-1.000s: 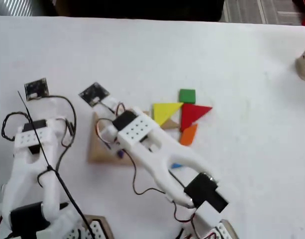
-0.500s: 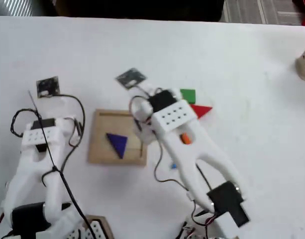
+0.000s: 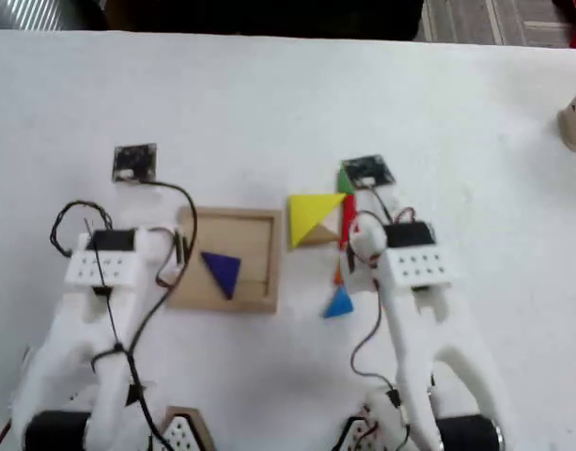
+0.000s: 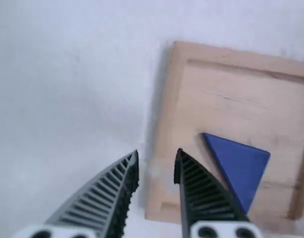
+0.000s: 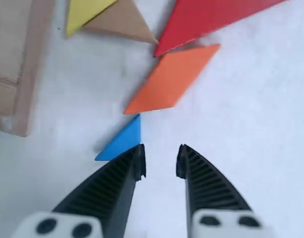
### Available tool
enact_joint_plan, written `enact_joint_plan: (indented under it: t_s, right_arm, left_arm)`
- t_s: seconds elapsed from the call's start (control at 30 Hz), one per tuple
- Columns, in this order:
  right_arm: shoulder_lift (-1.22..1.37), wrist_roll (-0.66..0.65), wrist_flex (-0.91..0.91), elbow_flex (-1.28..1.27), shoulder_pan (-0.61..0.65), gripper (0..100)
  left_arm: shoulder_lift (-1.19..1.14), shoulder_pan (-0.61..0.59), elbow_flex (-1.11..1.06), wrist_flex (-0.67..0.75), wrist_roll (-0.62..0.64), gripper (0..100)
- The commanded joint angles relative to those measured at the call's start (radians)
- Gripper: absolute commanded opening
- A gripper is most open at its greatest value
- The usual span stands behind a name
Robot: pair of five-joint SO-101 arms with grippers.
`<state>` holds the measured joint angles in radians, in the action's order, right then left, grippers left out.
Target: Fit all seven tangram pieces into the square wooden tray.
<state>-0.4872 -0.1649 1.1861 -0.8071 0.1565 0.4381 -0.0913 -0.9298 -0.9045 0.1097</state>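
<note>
On the white table (image 3: 269, 94), the square wooden tray (image 3: 233, 215) lies flat in front of the left arm (image 3: 100, 282). One piece is in it: a dark blue triangle (image 3: 222, 271), flat on the tray floor, middle to near side, with bare wood around it.

The other six pieces are on the table to the right of the tray, between it and the right arm (image 3: 414, 282):
- The yellow triangle (image 3: 316, 211) is just beside the tray's right rim, at the far end.
- The tan triangle (image 3: 321, 235) touches the yellow one along an edge.
- The red triangle (image 5: 211, 17) has its point close to the tan triangle's tip.
- The orange parallelogram (image 5: 171, 79) is just beside the red triangle, on the near side.
- The light blue triangle (image 5: 123, 141) has its tip right at the orange piece's lower corner. It is the nearest piece to the arm bases.
- The green square (image 3: 345, 178) is farthest out, partly hidden under the right arm's camera board (image 3: 367, 171).

The left gripper (image 4: 155, 166) has its jaws slightly apart with nothing between them. It hangs over the tray's left rim near a corner, one finger over the table and the other over the rim. Whether it touches the tray cannot be told.

The right gripper (image 5: 160, 158) has its jaws a little apart and is empty. It is over bare table, one fingertip just beside the light blue triangle.
</note>
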Motion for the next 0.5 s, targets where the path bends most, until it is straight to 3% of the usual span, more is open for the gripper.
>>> enact_joint_plan:
  t_s: [0.0, 0.1, 0.2, 0.47]
  right_arm:
    - [-0.191, -0.012, -0.068, -0.118, -0.094, 10.1]
    - [-0.303, -0.017, -0.113, -0.232, -0.156, 10.1]
    - [-0.380, -0.089, -0.130, -0.295, -0.200, 10.1]
    - [-0.401, -0.117, -0.139, -0.333, -0.213, 10.1]
  left_arm:
    - [0.242, 0.101, -0.100, -0.012, 0.008, 13]
    - [0.384, 0.199, -0.190, -0.014, 0.008, 11]
    - [0.484, 0.288, -0.255, -0.015, 0.008, 1]
    - [0.435, 0.317, -0.256, -0.014, 0.009, 2]
